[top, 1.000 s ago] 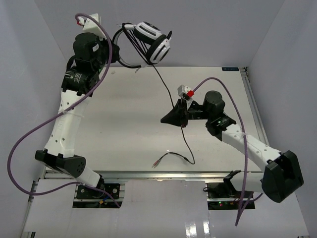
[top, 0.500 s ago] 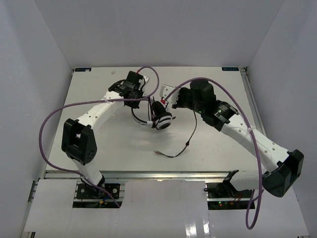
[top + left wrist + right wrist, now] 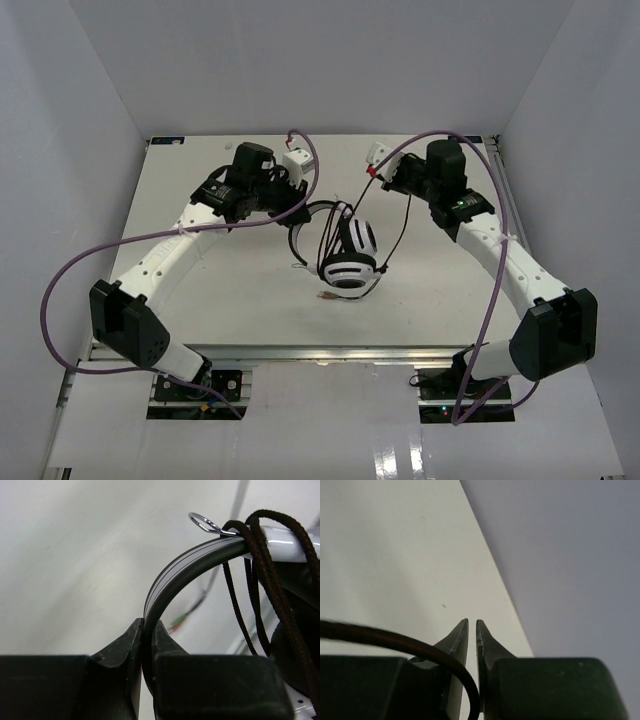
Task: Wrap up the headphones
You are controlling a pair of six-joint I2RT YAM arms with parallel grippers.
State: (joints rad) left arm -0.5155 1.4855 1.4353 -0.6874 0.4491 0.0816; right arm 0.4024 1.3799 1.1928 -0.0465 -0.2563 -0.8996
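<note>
The white headphones [image 3: 350,258] with black ear pads hang over the middle of the table. My left gripper [image 3: 298,210] is shut on their dark headband [image 3: 190,567], to the left of the ear cups. In the left wrist view my left gripper [image 3: 148,630] pinches the band edge-on, and the thin black cable [image 3: 265,580] loops several times over the band. My right gripper [image 3: 392,180] is at the back right, shut on the cable [image 3: 395,639], which slips in between the bases of its fingers [image 3: 472,622]. The cable [image 3: 392,235] runs down to the ear cups, and its plug [image 3: 326,298] lies below them.
Purple robot cables [image 3: 60,280] arc off both arms, the right one [image 3: 495,270] along the right arm. The table's back edge [image 3: 320,137] lies close to my right gripper. Grey walls enclose three sides.
My right gripper has pulled back and right with the cable. My left gripper has shifted right, and the headphones now hang lower and a little to the right.
</note>
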